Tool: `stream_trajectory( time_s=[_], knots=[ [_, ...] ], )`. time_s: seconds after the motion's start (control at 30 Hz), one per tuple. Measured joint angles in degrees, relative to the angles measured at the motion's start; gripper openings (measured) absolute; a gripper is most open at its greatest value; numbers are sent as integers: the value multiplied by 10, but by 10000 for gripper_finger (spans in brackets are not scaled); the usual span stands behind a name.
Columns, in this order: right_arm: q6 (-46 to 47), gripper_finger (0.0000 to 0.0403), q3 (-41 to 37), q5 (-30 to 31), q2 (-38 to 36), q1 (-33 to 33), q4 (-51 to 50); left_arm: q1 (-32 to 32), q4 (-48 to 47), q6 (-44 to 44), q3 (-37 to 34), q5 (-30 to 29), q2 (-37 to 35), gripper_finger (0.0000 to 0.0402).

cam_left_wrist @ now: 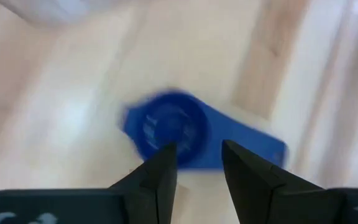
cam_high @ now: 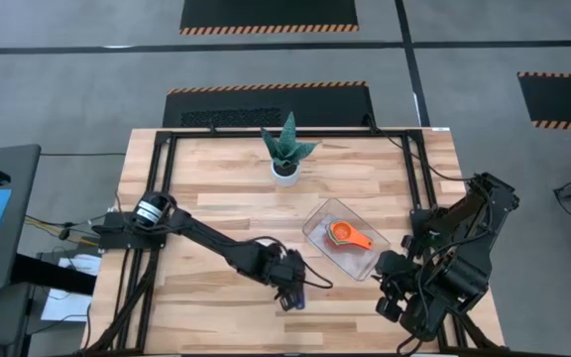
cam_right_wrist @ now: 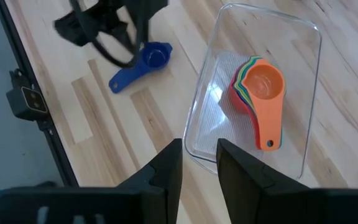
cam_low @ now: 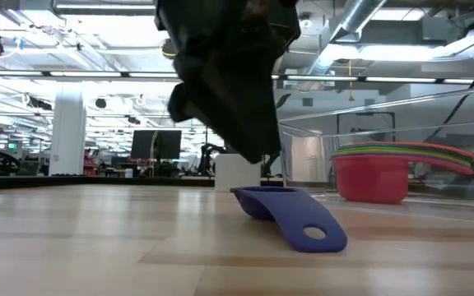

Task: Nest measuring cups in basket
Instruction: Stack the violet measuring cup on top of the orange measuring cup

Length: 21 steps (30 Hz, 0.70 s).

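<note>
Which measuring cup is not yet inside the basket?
The dark blue measuring cup: it lies alone on the wooden table, under the left gripper. The others sit nested in the clear basket, orange cup uppermost.

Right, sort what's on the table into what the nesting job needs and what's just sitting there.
Part of the job:
- blue measuring cup on the table, left gripper over it, fingers open
- nested cup stack, orange on top
- clear basket holding the stack

Just there:
- potted plant
- right gripper, waiting near the basket

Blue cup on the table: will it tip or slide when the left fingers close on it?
The blue cup looks like stiff, light plastic, so probably rigid. Its long flat handle rests on the wood, so it may pivot or skid. Left gripper hangs just above it, fingers apart.
</note>
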Motion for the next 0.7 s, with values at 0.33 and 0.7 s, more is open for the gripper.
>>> stream_trajectory(
  time_s=[0.33, 0.7],
  knots=[
    [1, 122, 0, 0, 0, 0, 4, 8, 6, 147, 0, -52, 2, 116],
    [0, 122, 0, 0, 0, 0, 4, 7, 42, 297, 0, -34, 2, 9]
  ],
)
